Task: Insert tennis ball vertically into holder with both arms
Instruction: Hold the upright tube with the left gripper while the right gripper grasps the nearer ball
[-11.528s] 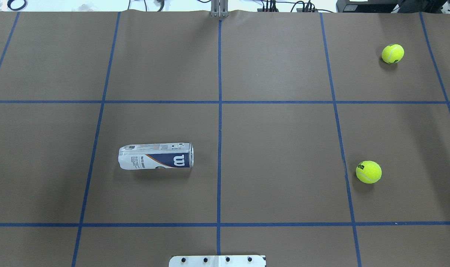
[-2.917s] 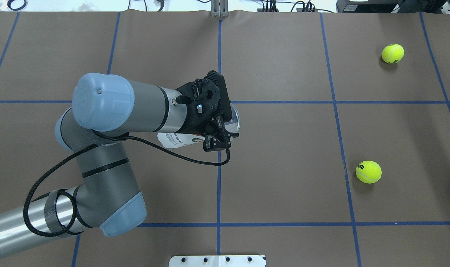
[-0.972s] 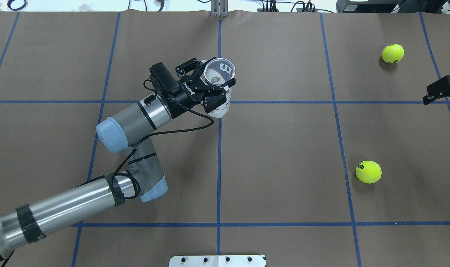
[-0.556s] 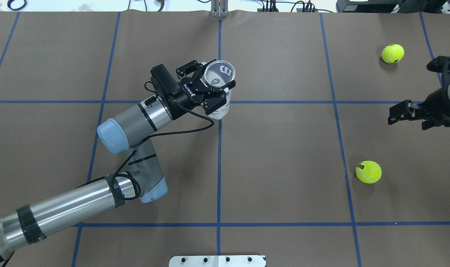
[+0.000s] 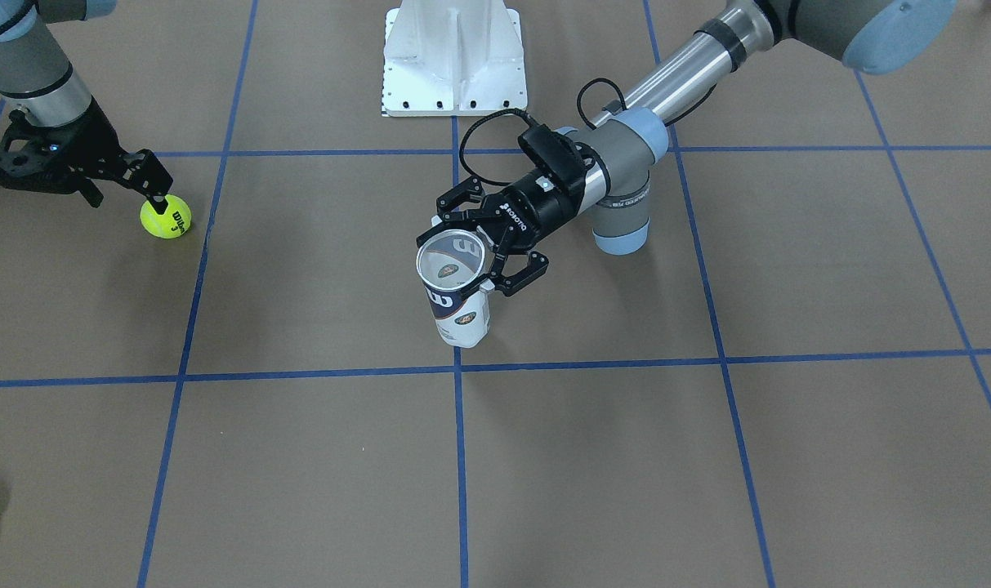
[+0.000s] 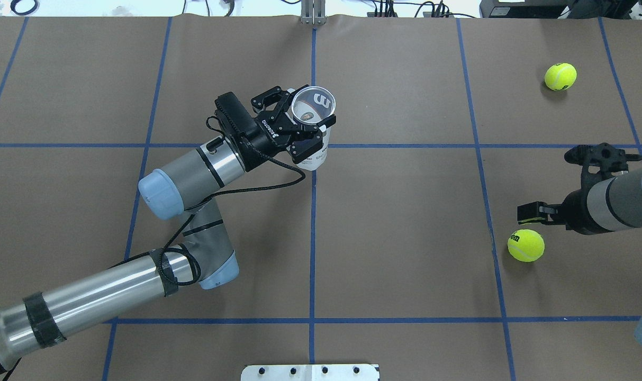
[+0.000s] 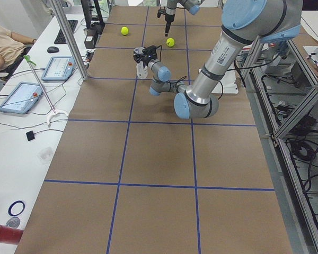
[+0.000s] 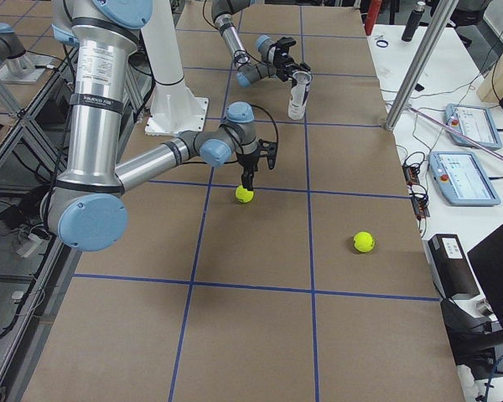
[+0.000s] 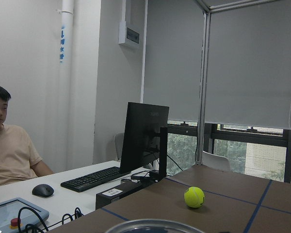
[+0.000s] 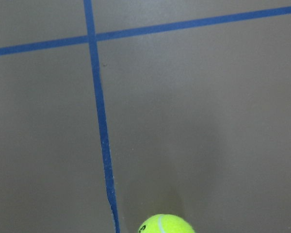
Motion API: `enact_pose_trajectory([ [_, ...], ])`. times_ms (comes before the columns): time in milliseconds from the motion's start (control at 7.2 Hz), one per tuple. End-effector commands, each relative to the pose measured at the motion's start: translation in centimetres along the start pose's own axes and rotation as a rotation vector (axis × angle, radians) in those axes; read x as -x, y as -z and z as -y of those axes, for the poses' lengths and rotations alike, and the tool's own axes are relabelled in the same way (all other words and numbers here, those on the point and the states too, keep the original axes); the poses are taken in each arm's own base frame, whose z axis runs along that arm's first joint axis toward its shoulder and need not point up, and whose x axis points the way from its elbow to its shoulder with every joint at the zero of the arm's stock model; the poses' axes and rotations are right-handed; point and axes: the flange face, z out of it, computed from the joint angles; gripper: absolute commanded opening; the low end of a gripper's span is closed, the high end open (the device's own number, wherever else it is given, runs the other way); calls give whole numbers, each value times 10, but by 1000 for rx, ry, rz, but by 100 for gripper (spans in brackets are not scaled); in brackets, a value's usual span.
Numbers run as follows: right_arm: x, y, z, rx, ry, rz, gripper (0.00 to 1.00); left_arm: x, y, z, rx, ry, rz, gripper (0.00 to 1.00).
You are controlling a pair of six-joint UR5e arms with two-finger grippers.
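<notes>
The holder (image 6: 316,154) is held upright above the table's middle, its open silvery rim (image 5: 452,260) up. My left gripper (image 6: 306,123) is shut on the holder just below the rim; the rim also shows at the bottom of the left wrist view (image 9: 155,226). The tennis ball (image 6: 525,245) lies on the table at the right. My right gripper (image 5: 82,184) is open and points down, slightly off to the ball's side, with one fingertip (image 6: 530,211) just over the ball (image 5: 166,218). The ball shows at the bottom edge of the right wrist view (image 10: 165,224).
A second tennis ball (image 6: 560,76) lies at the far right of the table, and shows in the left wrist view (image 9: 194,197). The white base plate (image 6: 310,372) sits at the near edge. Beyond the far edge, an operator's desk holds tablets (image 7: 57,67).
The holder first lay on its side; my left gripper took it and turned it upright in the air, and now holds still. My right arm has come in from the right and moved down over the near ball.
</notes>
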Motion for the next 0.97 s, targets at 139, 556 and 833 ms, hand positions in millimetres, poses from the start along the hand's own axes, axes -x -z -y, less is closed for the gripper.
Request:
enact_pose_trajectory([
  [139, 8, -42, -39, -41, 45, -18, 100, -2, 0, 1, -3, 2, -3, 70],
  [556, -2, -69, -45, -58, 79, -78, 98, -4, 0, 0, -1, 4, -5, 70],
  [833, 0, -72, -46, -55, 81, -77, 23, -4, 0, 0, -1, 4, -5, 70],
])
